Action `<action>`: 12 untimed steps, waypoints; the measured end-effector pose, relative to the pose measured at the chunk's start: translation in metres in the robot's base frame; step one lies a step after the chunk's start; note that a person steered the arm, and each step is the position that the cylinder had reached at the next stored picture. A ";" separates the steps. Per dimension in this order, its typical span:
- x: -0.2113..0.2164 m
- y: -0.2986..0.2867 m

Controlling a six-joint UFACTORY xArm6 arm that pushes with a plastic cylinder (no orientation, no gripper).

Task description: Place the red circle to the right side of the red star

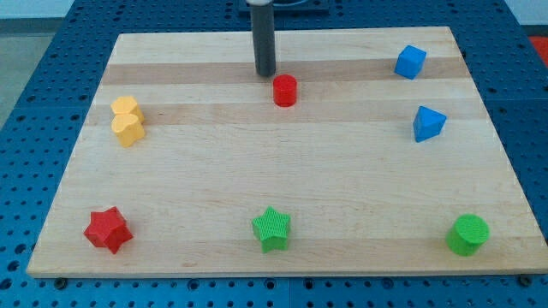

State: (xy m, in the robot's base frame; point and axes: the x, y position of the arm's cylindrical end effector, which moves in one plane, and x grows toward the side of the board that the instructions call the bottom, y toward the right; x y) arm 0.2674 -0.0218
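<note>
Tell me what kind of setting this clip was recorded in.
Probably a robotics lab bench: a wooden board lies on a blue perforated surface, with small coloured blocks such as the red circle and red star spread out. My tip sits just upper-left of the red circle.

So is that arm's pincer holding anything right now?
No pincer: only a rod. My tip holds nothing, sitting just up-left of the red circle, contact unclear.

Only the green star (bottom centre) stands on the open board beside the red star.
</note>
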 end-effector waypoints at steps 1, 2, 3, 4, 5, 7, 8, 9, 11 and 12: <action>0.006 0.045; 0.058 0.055; 0.061 0.049; 0.068 0.029; 0.071 0.008; 0.143 -0.058; 0.189 -0.088; 0.240 -0.117; 0.286 -0.126; 0.294 -0.117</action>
